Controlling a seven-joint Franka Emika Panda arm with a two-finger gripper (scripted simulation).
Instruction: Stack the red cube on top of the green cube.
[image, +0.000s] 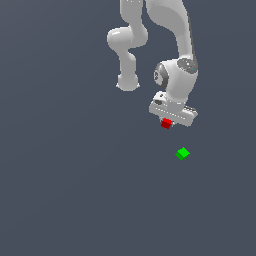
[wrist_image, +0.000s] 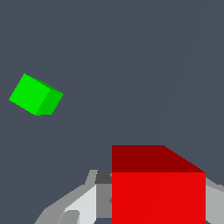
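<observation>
Two small cubes we record: the bright red cube (image: 166, 123) is clamped between the white robot gripper (image: 168, 121) jaws, while the bright green cube (image: 182, 153) rests apart on the dark grey surface (image: 75, 190).

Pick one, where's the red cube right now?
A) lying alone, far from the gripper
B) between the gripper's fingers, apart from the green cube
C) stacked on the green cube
B: the red cube sits at the gripper, with the green cube lying apart.
</observation>
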